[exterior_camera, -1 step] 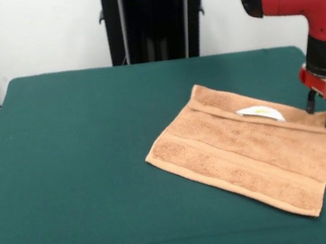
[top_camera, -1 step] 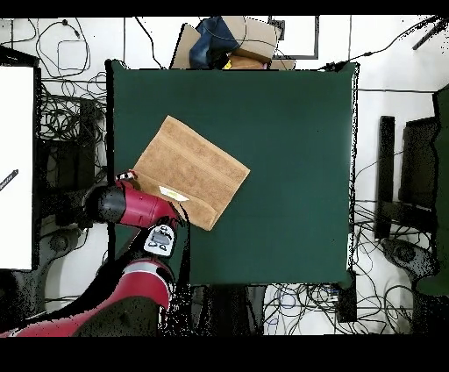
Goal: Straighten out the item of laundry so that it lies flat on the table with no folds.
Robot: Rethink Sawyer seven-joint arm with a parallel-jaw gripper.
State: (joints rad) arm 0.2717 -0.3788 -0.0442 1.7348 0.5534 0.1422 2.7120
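My gripper, fingers apart, stands at the corner of the towel on the table

In the overhead view the arm is covering the gripper and the towel's nearest corner; the label's print is reading too small.
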